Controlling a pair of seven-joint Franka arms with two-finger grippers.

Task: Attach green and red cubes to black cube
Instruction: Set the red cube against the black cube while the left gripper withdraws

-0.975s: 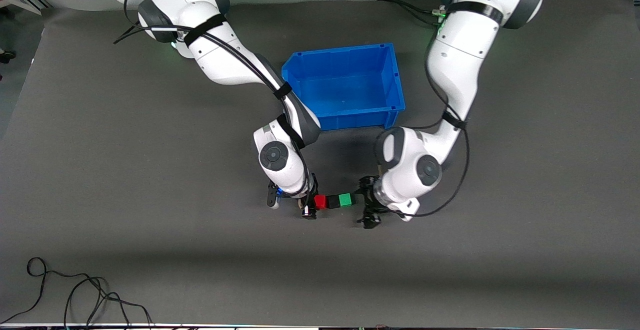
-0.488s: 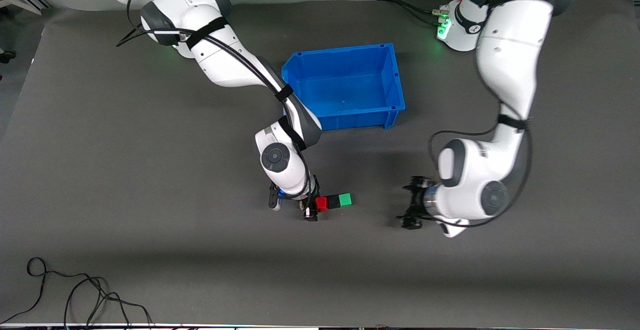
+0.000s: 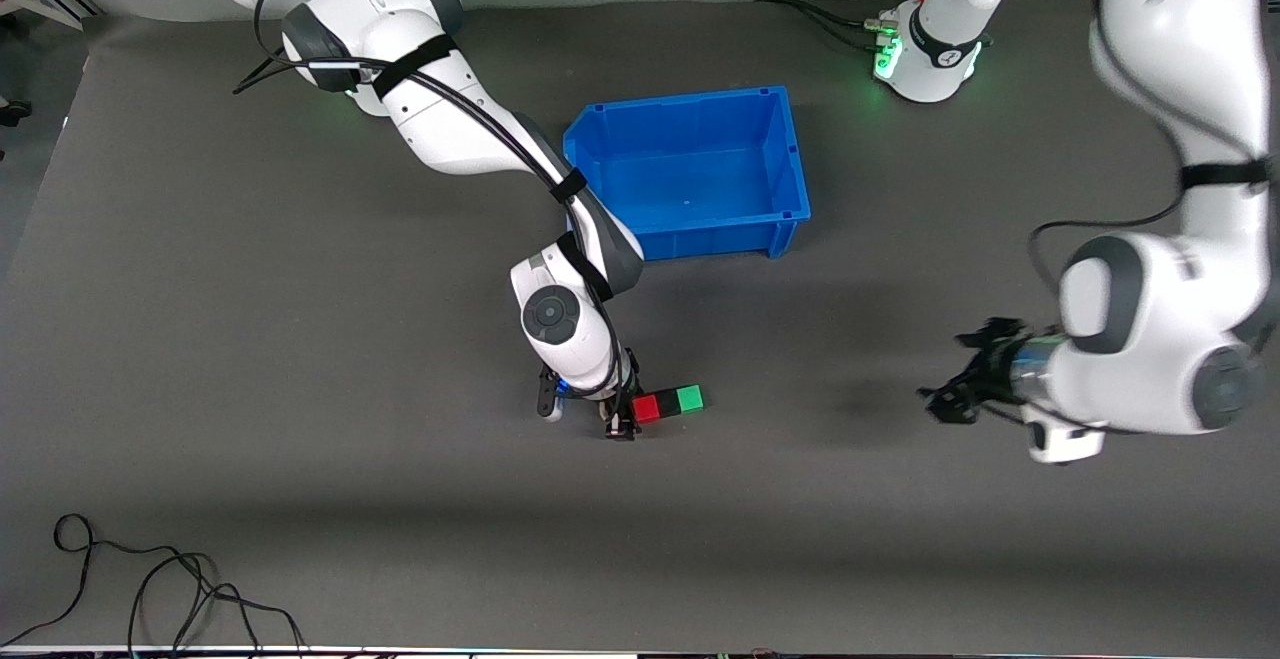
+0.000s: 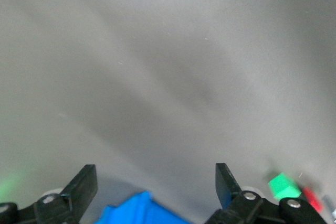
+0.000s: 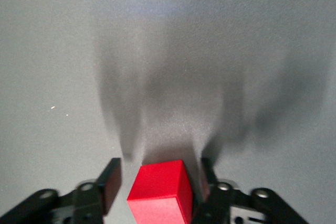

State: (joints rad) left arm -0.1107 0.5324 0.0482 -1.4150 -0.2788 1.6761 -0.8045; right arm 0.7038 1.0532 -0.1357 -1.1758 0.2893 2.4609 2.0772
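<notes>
The red cube [image 3: 646, 407], the black cube [image 3: 667, 405] and the green cube [image 3: 689, 399] lie in one touching row on the table, black in the middle, nearer to the front camera than the blue bin. My right gripper [image 3: 625, 417] is down at the red end of the row. In the right wrist view its jaws [image 5: 160, 169] stand slightly open around the red cube [image 5: 160, 195], with a gap on one side. My left gripper [image 3: 962, 391] is open and empty in the air over bare table toward the left arm's end. Its wrist view shows the green cube [image 4: 283, 184] far off.
The empty blue bin [image 3: 785, 154] stands at the table's middle, farther from the front camera than the cubes; its corner shows in the left wrist view [image 4: 136, 213]. A black cable [image 3: 150, 589] lies near the front edge at the right arm's end.
My left gripper has left the green end of the row and swung away toward the left arm's end of the table. The right gripper and the cubes have barely moved.
</notes>
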